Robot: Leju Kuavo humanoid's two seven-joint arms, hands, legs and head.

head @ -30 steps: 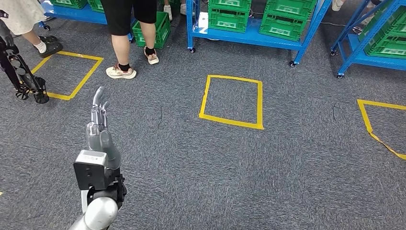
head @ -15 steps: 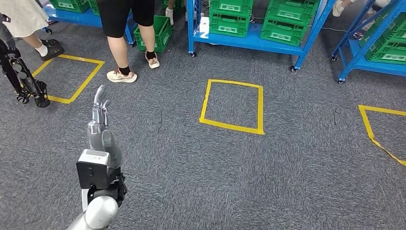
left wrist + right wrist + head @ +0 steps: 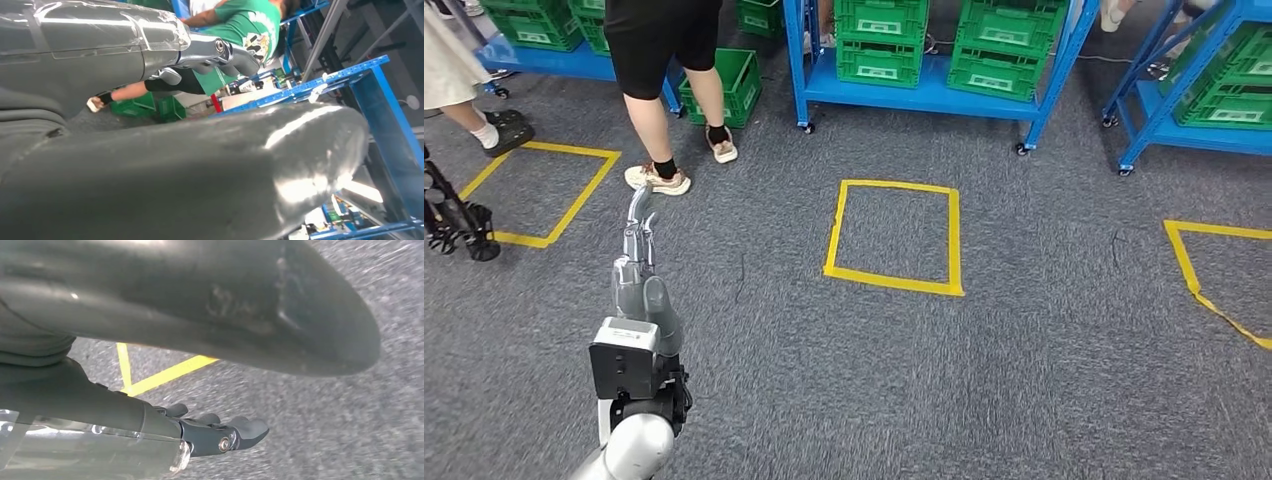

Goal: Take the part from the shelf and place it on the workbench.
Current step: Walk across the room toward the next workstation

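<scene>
My left hand is raised in front of me over grey carpet, its fingers stretched forward and holding nothing. The left wrist view shows that left hand with straight fingers apart from the thumb. My right hand hangs over the carpet, its fingers extended and empty. Ahead stands a blue shelf carrying green crates; I cannot pick out a part among them.
A person's legs stand by a green crate on the floor. More blue shelves stand at right and left. Yellow tape squares mark the carpet. A black wheeled stand is at the left.
The whole scene has slid down and left as the camera moved toward the shelves. The person has not shifted their feet. My left hand stays raised the same way.
</scene>
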